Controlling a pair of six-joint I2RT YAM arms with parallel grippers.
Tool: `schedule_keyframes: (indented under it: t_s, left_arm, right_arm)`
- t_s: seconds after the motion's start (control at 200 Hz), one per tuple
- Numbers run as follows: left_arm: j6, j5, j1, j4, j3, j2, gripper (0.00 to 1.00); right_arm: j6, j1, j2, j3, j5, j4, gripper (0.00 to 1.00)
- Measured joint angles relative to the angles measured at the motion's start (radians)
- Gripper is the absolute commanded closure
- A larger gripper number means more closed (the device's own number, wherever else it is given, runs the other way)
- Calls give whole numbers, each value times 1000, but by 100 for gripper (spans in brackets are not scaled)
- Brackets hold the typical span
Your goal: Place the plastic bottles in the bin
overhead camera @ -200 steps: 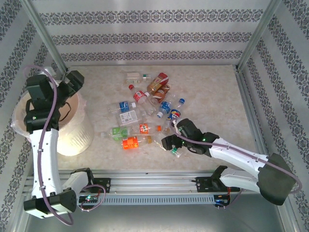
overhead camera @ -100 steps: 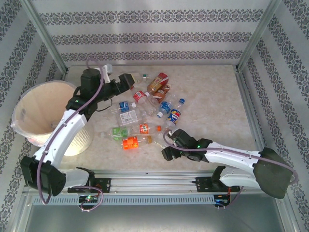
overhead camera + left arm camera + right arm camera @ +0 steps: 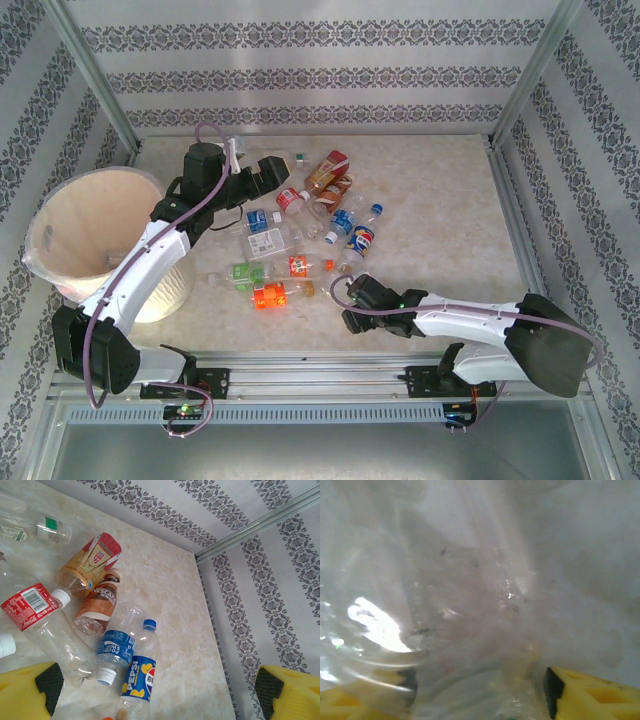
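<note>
Strewn over the middle of the counter point(image 3: 440, 200), right of the bin point(image 3: 165, 285): about a dozen plastic bottles point(image 3: 268, 243). Above their far-left edge, left tool point(image 3: 272, 172), spread wide, holding nothing. At the near edge, right tool point(image 3: 350, 320) straddling a clear bottle point(image 3: 470, 595); clamped or not, cannot tell.

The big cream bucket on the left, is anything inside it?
Inside the bin I see its pale pinkish wall and no bottle I can make out. The left arm covers part of its depths.
</note>
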Motion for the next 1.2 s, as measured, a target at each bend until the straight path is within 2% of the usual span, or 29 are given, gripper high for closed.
schedule_keyframes:
  t_s: [0.315,0.51,0.695,0.819,0.914,1.054,1.199]
  left_arm:
    - [1,-24,0,2,0,14,0]
    - [1,-50,0,3,0,14,0]
    - [1,-53,0,3,-1,15,0]
    - [2,-35,0,24,-28,15,0]
    - [6,24,-4,31,-47,22,0]
    - [40,77,-61,46,-47,40,0]
    - [62,110,-136,65,-47,81,0]
  right_arm:
    - [-52,16,-8,1,7,0,59]
    - [-108,16,-96,33,-8,-14,69]
    - [-138,10,-190,102,-3,0,70]
    - [-133,-48,-206,157,-4,51,70]
    - [-96,-113,-204,168,-14,117,71]
    - [-23,-188,-155,175,-51,212,71]
    - [11,-219,-72,180,-108,290,71]
